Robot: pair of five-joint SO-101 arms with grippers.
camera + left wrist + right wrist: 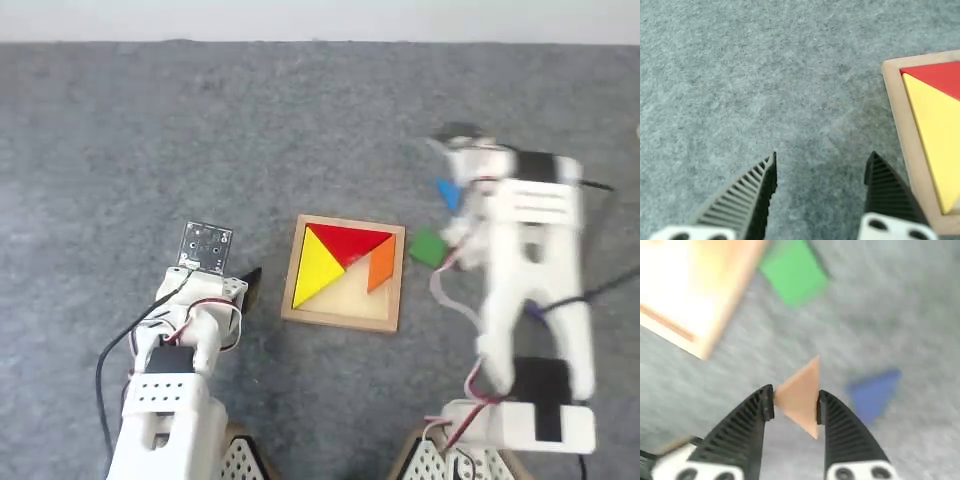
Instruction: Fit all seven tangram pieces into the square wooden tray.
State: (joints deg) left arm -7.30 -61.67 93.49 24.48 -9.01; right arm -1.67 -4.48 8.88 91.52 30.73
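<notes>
Left claw (247, 284) sat low on the grey carpet (150, 130) in the high view, just beside the tray (340, 318) on its left side. Inside the tray lay a red triangle (350, 243) along the far edge, a yellow triangle (317, 268) touching it, and an orange piece (381, 266) against the right wall. A green square (427, 247) lay just outside the tray's right rim and a blue piece (447, 193) farther out, near the right arm (530, 260). In the left wrist view the left claw (822, 165) stood with its jaws apart and nothing between them, near the tray's corner (895, 100), where the red triangle (935, 75) and yellow triangle (935, 130) met. In the right wrist view the right claw (792, 402) was clamped on a tan triangle (800, 392) held above the carpet, apart from the tray (700, 295), with the green square (792, 270) just beside the tray and the blue piece (872, 390) well apart from it.
</notes>
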